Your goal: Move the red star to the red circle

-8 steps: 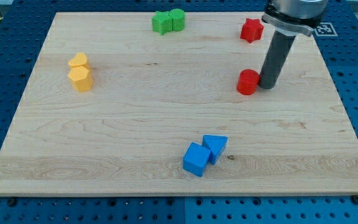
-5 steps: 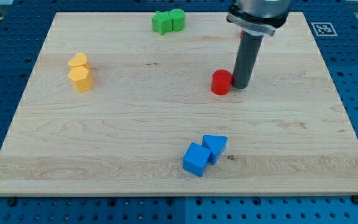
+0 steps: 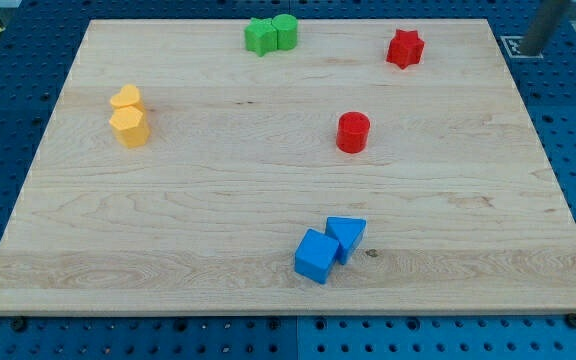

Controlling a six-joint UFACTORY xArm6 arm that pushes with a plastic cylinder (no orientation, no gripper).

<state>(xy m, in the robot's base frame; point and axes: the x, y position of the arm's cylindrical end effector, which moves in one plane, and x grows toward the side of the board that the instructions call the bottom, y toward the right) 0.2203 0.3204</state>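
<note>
The red star (image 3: pixel 405 48) lies near the top right of the wooden board (image 3: pixel 218 190). The red circle (image 3: pixel 353 132) stands below it and a little to the left, well apart from it. My tip (image 3: pixel 530 52) is at the view's top right, just past the board's top right corner over the blue table. It is to the right of the red star and touches no block. Only the rod's lowest part shows.
A green pair, a star-like block (image 3: pixel 260 38) and a round one (image 3: pixel 285 31), touch at the top edge. A yellow heart (image 3: pixel 125 98) and yellow hexagon (image 3: pixel 130 127) touch at the left. A blue cube (image 3: pixel 316 256) and blue triangle (image 3: pixel 347 236) touch at the bottom middle.
The rod pushed the red circle to the left, then left it and moved to the view's top right, off the board. The red star shows again, where it was.
</note>
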